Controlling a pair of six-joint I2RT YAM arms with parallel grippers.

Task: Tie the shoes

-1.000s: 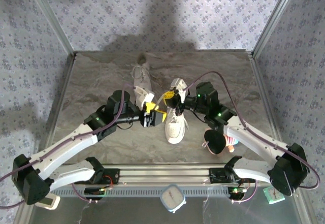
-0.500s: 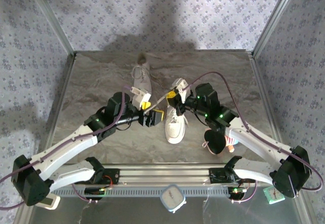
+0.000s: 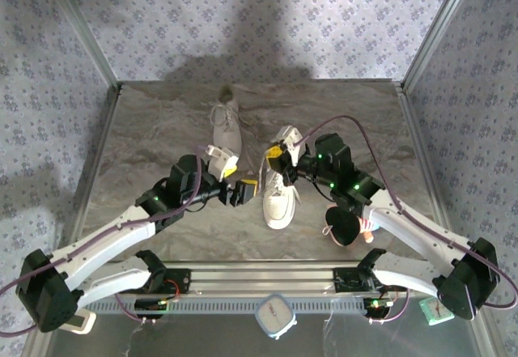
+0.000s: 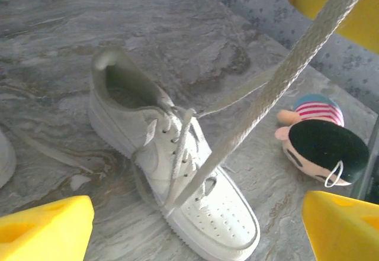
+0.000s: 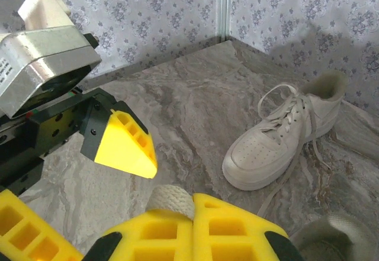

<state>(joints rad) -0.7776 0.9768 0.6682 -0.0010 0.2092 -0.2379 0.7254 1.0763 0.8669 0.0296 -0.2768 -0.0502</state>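
Note:
Two white shoes lie on the marbled table. The near shoe has one lace pulled taut, slanting up from its eyelets. My right gripper is shut on that lace's end above the shoe's heel. To the left of the shoe my left gripper stands open with nothing between its yellow fingers; the lace crosses in front of it. The far shoe lies alone, its laces loose.
A small plush toy with black hair and a striped body lies to the right of the near shoe, under my right arm. Patterned walls with metal posts close in the table on three sides.
My left gripper has opened wide and drawn back a little to the left, away from my right gripper. The right gripper stays shut on the lace, hardly moved.

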